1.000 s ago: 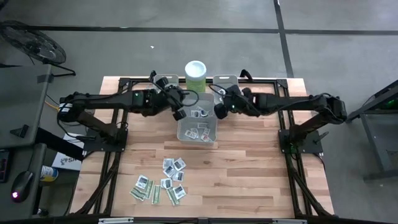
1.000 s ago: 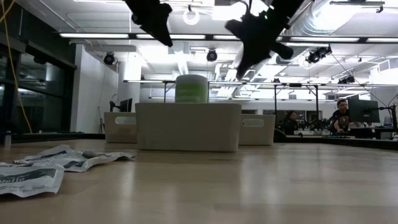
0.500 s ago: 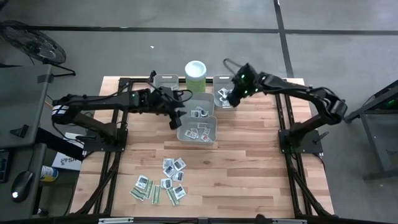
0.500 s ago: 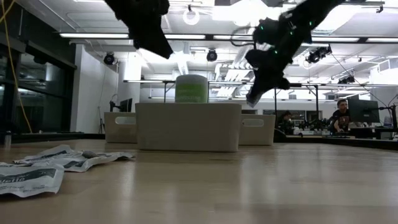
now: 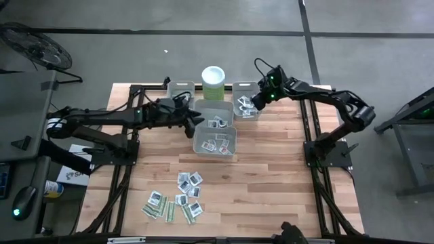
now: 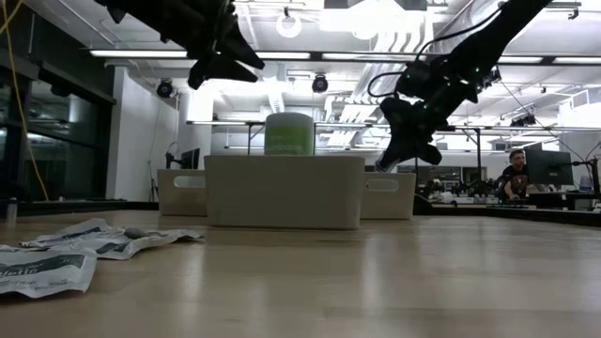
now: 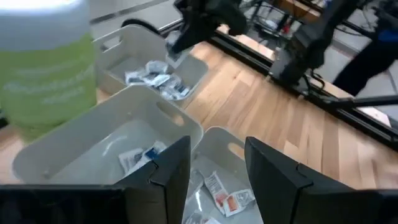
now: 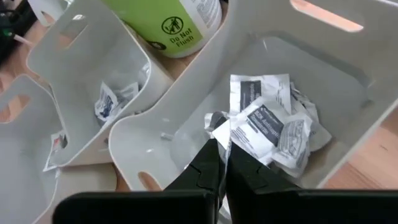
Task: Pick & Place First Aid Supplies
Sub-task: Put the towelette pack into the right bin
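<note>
A loose heap of first aid packets (image 5: 178,198) lies on the bare wood near the front edge of the desk (image 5: 271,190), left of its middle, well apart from both arms. More packets sit inside the grey bins grouped at the back of the desk: a few in the middle bin (image 5: 215,141), a few in the bin behind it (image 5: 214,116), and a crumpled pile of white squares (image 8: 268,127) in the back right bin (image 5: 245,104).

The right gripper (image 5: 253,102) hangs over the back right bin, its jaws pressed together on a white packet; in its wrist view the fingertips (image 8: 219,163) point down at the near edge of that pile, and whether they touch it cannot be told. The left gripper (image 5: 197,120) is raised at the left side of the two centre bins, its jaws partly apart and empty, the packets in those bins lying below and ahead of it.

A pale green canister with a white lid (image 5: 213,80) stands upright at the back edge, between the two rear bins. Another grey bin (image 5: 180,90) sits to its left.
</note>
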`<state>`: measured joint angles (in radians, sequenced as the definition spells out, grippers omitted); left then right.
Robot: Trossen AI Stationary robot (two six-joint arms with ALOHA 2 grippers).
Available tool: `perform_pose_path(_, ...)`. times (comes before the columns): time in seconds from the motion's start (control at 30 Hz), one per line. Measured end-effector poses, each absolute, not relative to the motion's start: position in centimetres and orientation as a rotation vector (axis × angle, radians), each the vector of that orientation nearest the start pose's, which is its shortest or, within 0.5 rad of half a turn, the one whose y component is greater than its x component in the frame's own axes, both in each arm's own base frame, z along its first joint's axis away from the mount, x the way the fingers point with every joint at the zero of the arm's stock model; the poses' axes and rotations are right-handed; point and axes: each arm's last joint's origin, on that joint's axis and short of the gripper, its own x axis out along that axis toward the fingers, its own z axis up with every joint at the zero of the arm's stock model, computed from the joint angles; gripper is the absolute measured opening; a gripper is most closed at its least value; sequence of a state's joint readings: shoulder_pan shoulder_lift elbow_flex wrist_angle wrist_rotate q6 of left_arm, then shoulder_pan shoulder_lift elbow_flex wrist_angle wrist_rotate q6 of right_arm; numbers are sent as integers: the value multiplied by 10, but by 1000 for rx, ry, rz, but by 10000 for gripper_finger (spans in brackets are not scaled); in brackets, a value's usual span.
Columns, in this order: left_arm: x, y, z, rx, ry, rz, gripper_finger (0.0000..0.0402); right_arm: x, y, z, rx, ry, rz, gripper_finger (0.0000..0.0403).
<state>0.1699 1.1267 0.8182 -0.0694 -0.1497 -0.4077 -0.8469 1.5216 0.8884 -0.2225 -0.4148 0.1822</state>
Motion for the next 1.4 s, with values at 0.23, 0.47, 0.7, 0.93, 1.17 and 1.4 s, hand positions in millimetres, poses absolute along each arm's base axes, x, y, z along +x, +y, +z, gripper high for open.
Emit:
perform_pose_path(0.23, 237, 45, 274, -555, 349, 443, 151, 210, -220, 199, 662, 649, -472, 13)
perform_pose_path(0.47, 228, 21, 237, -720, 489, 532, 151, 210, -220, 200, 672, 637, -477, 16)
perform_pose_path(0.7, 222, -5, 224, -769, 524, 564, 151, 211, -220, 200, 693, 632, -457, 54)
perform_pose_path(0.93, 216, -27, 220, -762, 578, 542, 151, 208, -221, 201, 718, 623, -468, 131)
perform_pose_path(1.17, 201, -46, 209, -784, 775, 519, 151, 198, -215, 226, 686, 555, -477, 153)
perform_pose_path(1.4, 190, -69, 206, -842, 851, 481, 151, 183, -196, 260, 651, 479, -504, 147)
